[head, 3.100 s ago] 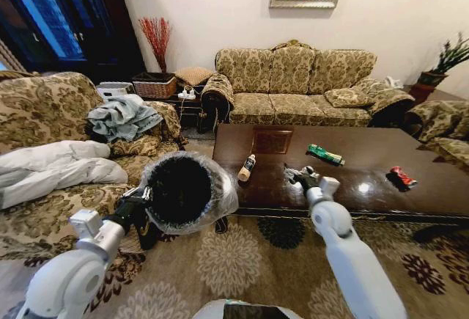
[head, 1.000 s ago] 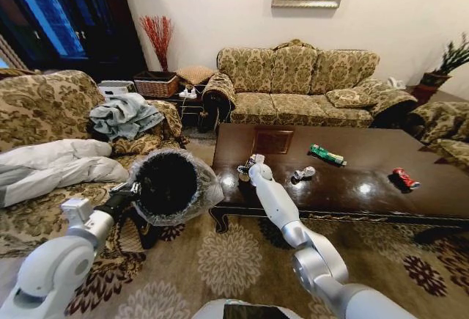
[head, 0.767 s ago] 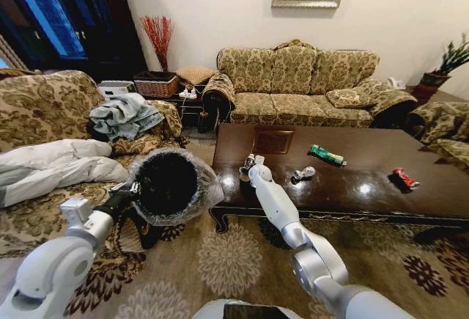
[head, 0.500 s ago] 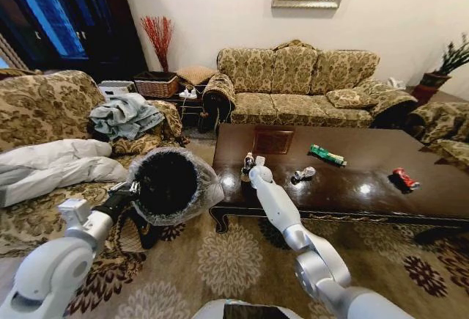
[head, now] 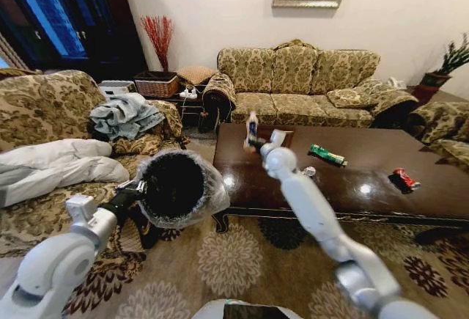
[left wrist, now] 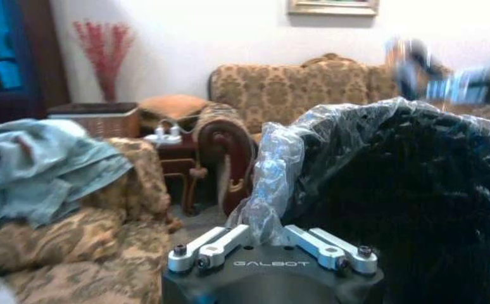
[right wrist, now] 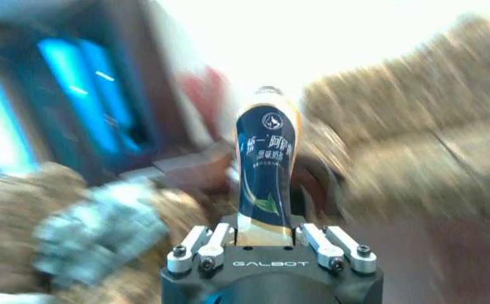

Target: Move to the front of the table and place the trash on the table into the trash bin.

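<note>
My left claw [left wrist: 269, 248] is nearest me, low on my left, its metal fingers pinched together on the crinkled clear plastic folded over the rim of the round black trash bin [head: 179, 185], which tilts with its dark mouth facing up toward my head. Past it, my right arm reaches out over the near left end of the glossy dark-brown worktop [head: 352, 176]. My right claw [right wrist: 266, 244] is clamped on the base of the small bottle [head: 252, 127], a smooth slim cylinder with a tan shoulder and a dark label with white print. Half a second ago that bottle sat low at the worktop's near edge; now it hangs lifted clear above the surface, long axis close to upright, cap pointing up. Farther along the worktop lie the crumpled grey-white wrapper [head: 309, 171] just behind my forearm, the flat green wrapper [head: 325, 155] lying slantwise beyond it, and the crushed red can [head: 403, 178] well apart toward the right end, all where they were.
</note>
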